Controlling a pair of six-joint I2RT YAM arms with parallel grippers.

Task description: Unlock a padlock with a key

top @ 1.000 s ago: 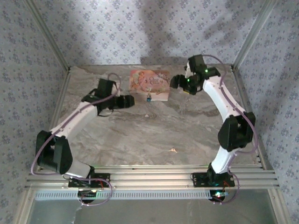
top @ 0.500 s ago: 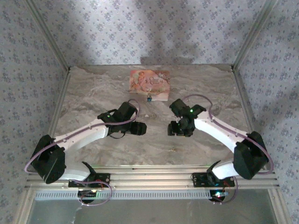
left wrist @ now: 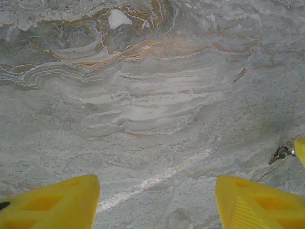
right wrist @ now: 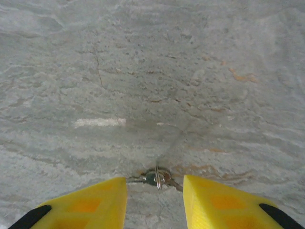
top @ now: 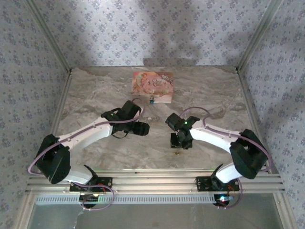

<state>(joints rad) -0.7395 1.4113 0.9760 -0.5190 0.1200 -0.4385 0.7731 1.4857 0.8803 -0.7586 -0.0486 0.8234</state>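
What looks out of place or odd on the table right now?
Nothing is damaged or spilled. The key lies loose on the table, straddled by the right gripper, apart from the padlock at the pink box's near edge.

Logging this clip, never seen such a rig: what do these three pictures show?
Two white robot arms stand on a marble-patterned table, each ending in a two-finger gripper. One picture looks down from above; the other two come from wrist cameras, yellow fingers at the bottom. Near the far edge lies a pink box, a small blue padlock just in front of it. The right gripper is down over a small metal key lying on the table, one finger either side, jaws apart. The left gripper is open and holds nothing.
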